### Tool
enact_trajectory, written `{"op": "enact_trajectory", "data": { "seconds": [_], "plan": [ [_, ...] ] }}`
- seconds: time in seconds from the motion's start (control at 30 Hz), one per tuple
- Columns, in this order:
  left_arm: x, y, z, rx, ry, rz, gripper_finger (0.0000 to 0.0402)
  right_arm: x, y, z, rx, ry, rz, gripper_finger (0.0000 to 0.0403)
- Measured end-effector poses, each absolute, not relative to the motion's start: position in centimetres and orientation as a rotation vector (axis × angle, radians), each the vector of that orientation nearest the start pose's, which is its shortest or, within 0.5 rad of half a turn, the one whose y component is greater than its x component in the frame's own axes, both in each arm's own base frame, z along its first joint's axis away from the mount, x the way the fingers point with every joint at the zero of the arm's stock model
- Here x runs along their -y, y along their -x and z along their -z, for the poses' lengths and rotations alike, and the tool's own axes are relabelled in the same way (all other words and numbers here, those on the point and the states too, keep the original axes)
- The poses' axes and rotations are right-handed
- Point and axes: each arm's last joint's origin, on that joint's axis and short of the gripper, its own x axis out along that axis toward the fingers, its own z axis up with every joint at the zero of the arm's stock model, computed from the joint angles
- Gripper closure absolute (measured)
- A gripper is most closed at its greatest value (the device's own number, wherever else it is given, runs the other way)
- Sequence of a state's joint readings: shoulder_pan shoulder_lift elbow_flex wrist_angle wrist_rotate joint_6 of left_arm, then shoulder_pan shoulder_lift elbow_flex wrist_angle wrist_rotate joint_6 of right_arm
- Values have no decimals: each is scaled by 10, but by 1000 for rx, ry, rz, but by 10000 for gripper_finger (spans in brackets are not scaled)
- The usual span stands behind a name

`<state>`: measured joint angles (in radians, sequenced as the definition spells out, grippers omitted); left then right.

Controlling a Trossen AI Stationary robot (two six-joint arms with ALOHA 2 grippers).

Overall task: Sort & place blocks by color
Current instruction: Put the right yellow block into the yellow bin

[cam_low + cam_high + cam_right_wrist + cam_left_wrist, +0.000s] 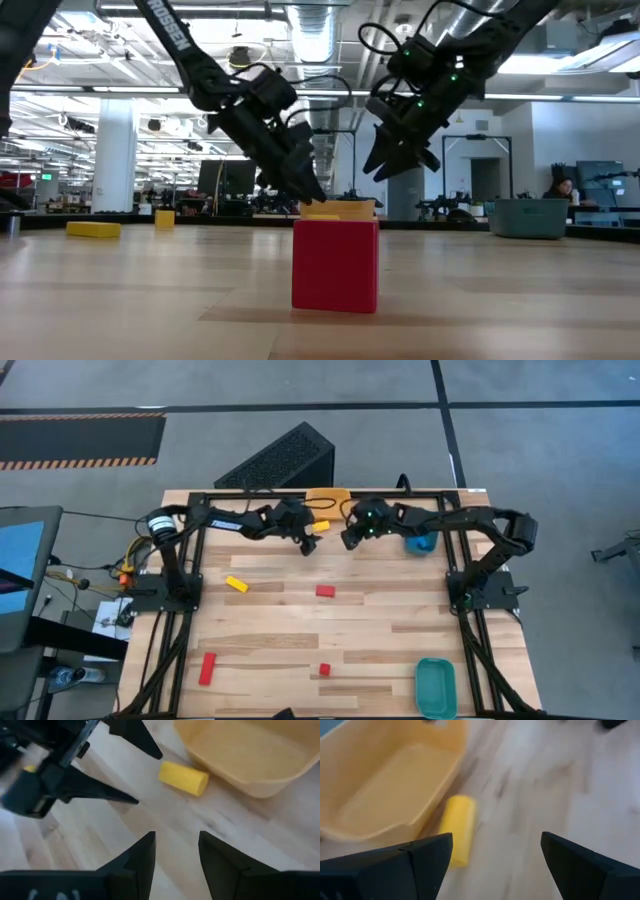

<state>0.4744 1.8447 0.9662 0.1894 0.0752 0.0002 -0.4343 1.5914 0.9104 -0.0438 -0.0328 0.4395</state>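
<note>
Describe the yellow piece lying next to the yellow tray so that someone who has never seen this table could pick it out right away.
Start at the far edge of the wooden table, where the yellow tray sits in the middle. Right beside the tray, on its near side, lies a short yellow bar, between the left hand and the right hand. The other yellow bar lies out on open wood, far from any tray.

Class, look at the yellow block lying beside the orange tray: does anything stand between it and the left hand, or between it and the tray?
Nothing visible does. The yellow block lies on bare wood just outside the orange tray wall. The left hand, open, faces it with only table between. The right hand hovers nearby, empty, not in the path.
</note>
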Motion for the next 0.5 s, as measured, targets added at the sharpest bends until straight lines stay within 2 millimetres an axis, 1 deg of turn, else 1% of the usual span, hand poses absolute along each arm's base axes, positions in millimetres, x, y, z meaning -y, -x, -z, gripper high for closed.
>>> {"op": "enact_trajectory", "data": {
  "seconds": [0.1, 0.2, 0.4, 0.5],
  "plan": [
    [-172, -334, -143, -693, 178, -461, 109, 145, -293, -197, -605, -562, 496, 237],
    [-179, -337, -141, -692, 183, -477, 109, 151, -290, -198, -604, -562, 459, 239],
    [-186, -341, -125, -750, 225, -453, 109, 150, -290, -198, -620, -508, 415, 237],
    [-190, -344, -128, -760, 204, -472, 109, 150, -290, -198, -627, -485, 405, 238]
  ]
}}
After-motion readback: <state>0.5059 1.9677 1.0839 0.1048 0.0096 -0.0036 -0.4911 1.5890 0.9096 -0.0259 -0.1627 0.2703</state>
